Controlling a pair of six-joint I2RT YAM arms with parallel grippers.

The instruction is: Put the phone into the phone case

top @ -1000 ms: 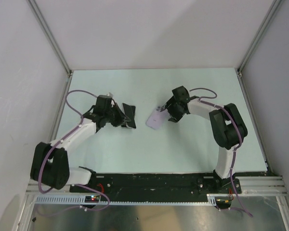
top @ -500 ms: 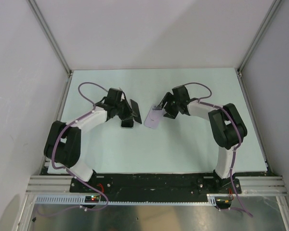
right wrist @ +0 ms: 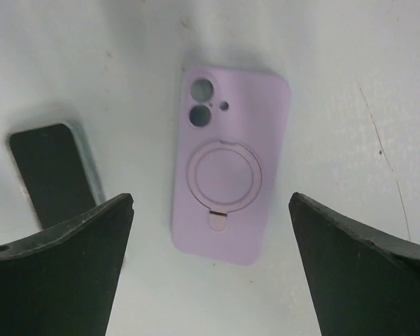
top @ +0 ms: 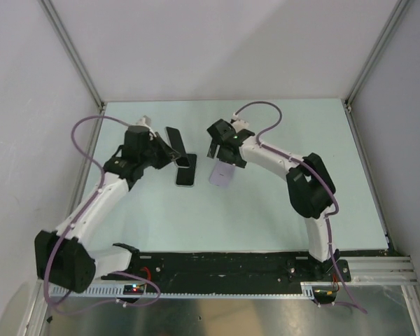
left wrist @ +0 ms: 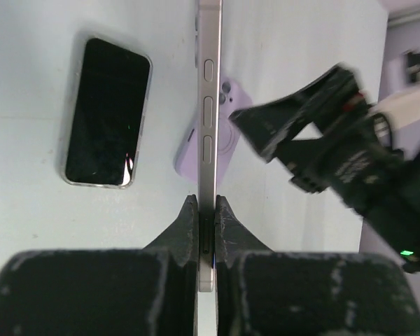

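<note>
My left gripper (left wrist: 206, 201) is shut on the phone (left wrist: 210, 126), which it holds edge-on above the table, its silver side with buttons facing the camera. In the top view that gripper (top: 164, 148) and the phone (top: 173, 136) are left of centre. The lilac phone case (right wrist: 231, 168) lies flat with its back up and its ring stand showing. It is also in the top view (top: 222, 175) and, partly hidden behind the held phone, in the left wrist view (left wrist: 232, 98). My right gripper (right wrist: 211, 199) hangs open above the case, a finger on each side, not touching it (top: 221, 148).
A second phone (top: 185, 170) lies screen-up on the table between the two grippers, just left of the case. It also shows in the left wrist view (left wrist: 105, 112) and the right wrist view (right wrist: 52, 171). White walls stand around the pale green table (top: 280, 203).
My right gripper has swung left to above the case and opened wide. My left gripper has drawn back to the left with the phone still in it.
</note>
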